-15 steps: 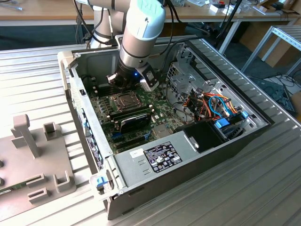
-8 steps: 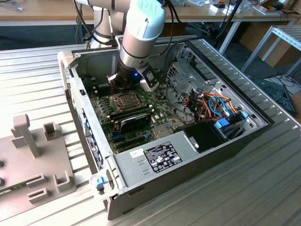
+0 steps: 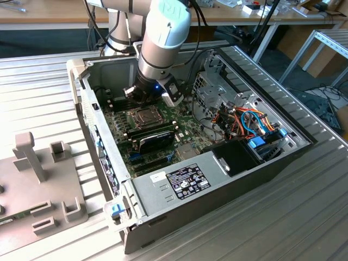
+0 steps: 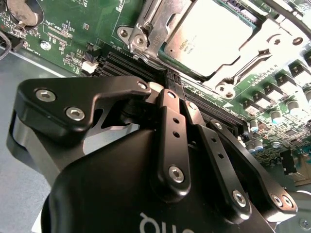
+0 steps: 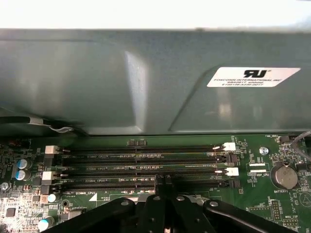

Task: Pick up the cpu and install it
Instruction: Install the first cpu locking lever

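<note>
The cpu (image 4: pixel 209 34) is a flat square chip with a dull silver top, lying in the motherboard socket with the hinged silver frame (image 4: pixel 146 29) around its edges. In the exterior view the cpu (image 3: pixel 142 116) sits just below the arm's head. My gripper (image 4: pixel 172 80) is shut with its black fingertips pressed together and nothing between them. It hangs just off one side of the socket, over the black memory slots (image 5: pixel 141 162). In the first wrist view the gripper (image 5: pixel 163 180) points down at those slots.
The open computer case (image 3: pixel 103 147) lies on a ribbed metal table. A long black card (image 3: pixel 155 138) sits beside the socket, the power supply (image 3: pixel 179 179) is at the near end, and coloured cables (image 3: pixel 250 122) are on the exterior view's right. The grey case wall (image 5: pixel 121 82) rises close behind the slots. A grey fixture (image 3: pixel 38 179) stands outside the case.
</note>
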Controlling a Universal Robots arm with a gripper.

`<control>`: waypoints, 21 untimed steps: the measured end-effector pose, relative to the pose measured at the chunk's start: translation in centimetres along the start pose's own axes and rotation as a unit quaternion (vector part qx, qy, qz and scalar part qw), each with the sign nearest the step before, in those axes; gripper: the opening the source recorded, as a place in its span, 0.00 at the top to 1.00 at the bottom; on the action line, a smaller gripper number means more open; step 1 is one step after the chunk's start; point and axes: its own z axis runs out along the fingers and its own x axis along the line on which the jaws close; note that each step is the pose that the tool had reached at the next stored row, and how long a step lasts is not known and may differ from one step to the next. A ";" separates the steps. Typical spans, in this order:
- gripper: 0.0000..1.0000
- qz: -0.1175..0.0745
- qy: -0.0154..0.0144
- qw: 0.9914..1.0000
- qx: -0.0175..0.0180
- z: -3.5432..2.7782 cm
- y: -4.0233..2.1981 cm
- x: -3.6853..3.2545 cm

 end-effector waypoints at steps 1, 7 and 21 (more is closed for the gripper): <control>0.89 0.000 0.000 1.000 0.000 0.00 0.00 0.00; 0.89 0.000 0.000 1.000 0.000 0.04 0.14 0.00; 0.89 0.000 0.000 1.000 0.001 -0.65 0.42 -0.03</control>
